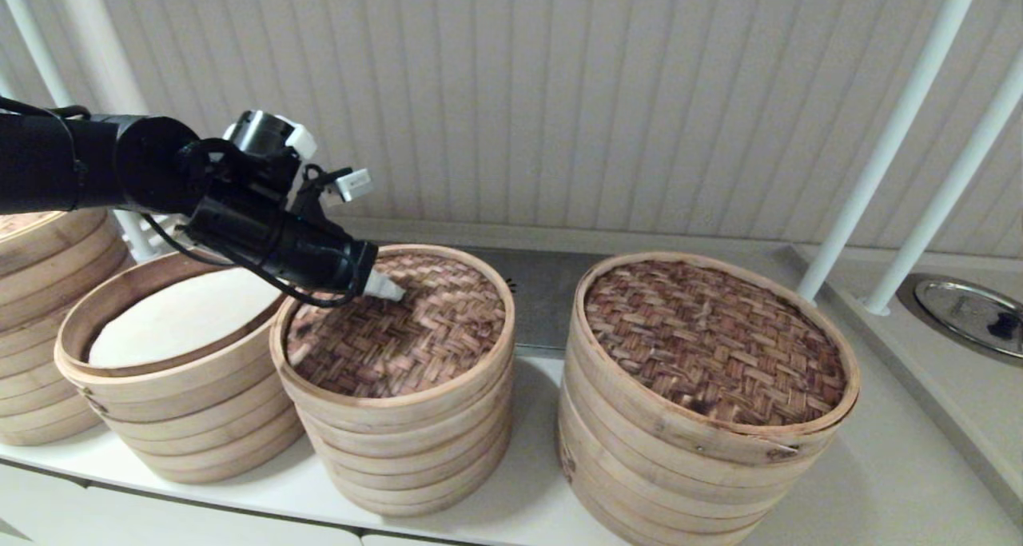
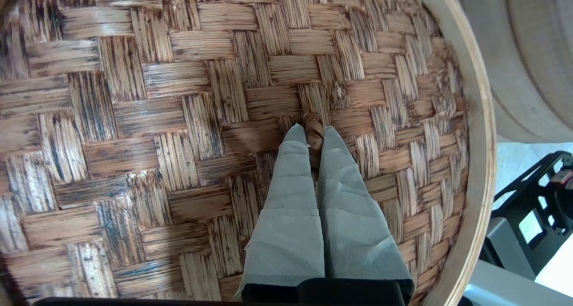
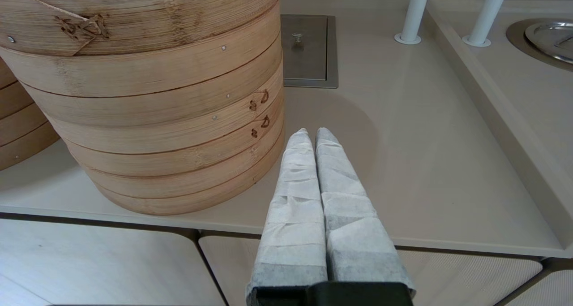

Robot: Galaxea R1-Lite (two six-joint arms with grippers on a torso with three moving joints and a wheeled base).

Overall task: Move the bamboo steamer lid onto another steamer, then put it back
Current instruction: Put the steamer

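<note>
The bamboo steamer lid [image 1: 400, 322], tan herringbone weave in a pale rim, lies on top of the smallest steamer stack [image 1: 400, 442] at the middle of the counter. My left gripper [image 1: 392, 290] reaches in from the left and rests on the lid's centre. In the left wrist view the gripper [image 2: 313, 133] is shut on the small dark loop handle [image 2: 313, 124], with the weave [image 2: 156, 118] filling the view. The right gripper [image 3: 311, 133] is shut and empty over the counter's front edge, beside the widest steamer [image 3: 147, 95]; it does not show in the head view.
An open steamer with a white liner [image 1: 176, 314] stands just left of the middle stack, touching it. The widest dark-woven steamer [image 1: 711, 330] is at the right. Another stack [image 1: 40, 290] sits far left. White poles [image 1: 879, 154] and a round metal dish [image 1: 967, 310] are at the back right.
</note>
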